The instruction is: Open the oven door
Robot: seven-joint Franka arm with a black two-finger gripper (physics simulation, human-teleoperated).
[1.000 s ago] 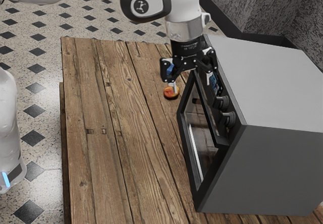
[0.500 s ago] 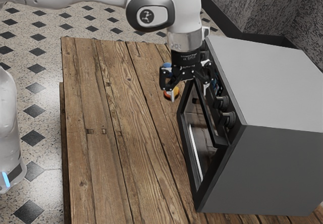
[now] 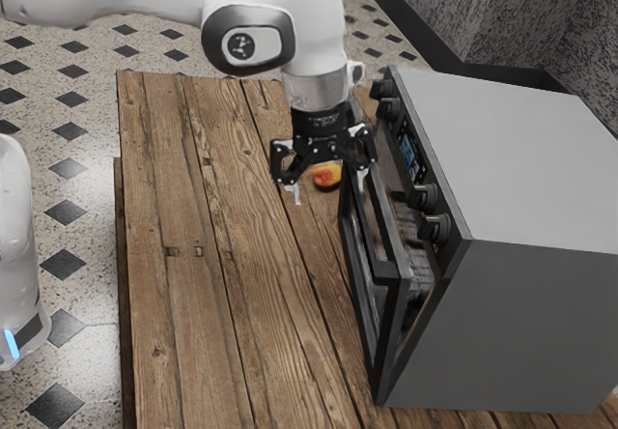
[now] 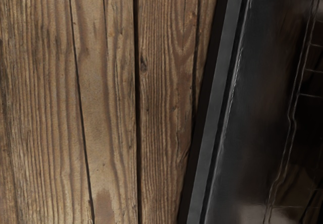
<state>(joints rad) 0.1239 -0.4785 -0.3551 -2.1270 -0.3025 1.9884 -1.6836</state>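
A brown wooden-plank table (image 3: pixel 193 303) fills the middle, bearing a boxy grey metal oven (image 3: pixel 521 158) at the exterior view's right. The oven's black-framed glass door (image 3: pixel 391 328) stands partly open, its upper edge tilted out toward the exterior view's left. The black two-finger gripper (image 3: pixel 328 186) is spread at the door's far end, near a small round red-and-yellow object (image 3: pixel 327 175).

exterior cam sits well back from and above the gripper (image 3: pixel 328 189), off to the arm's side, angled down over table (image 3: pixel 174 207) and oven (image 3: pixel 521 158), wrist cam's right up at the hand, way closer, facing pretty much down, both catching some tabletop and door (image 3: pixel 390 328) near the gripper
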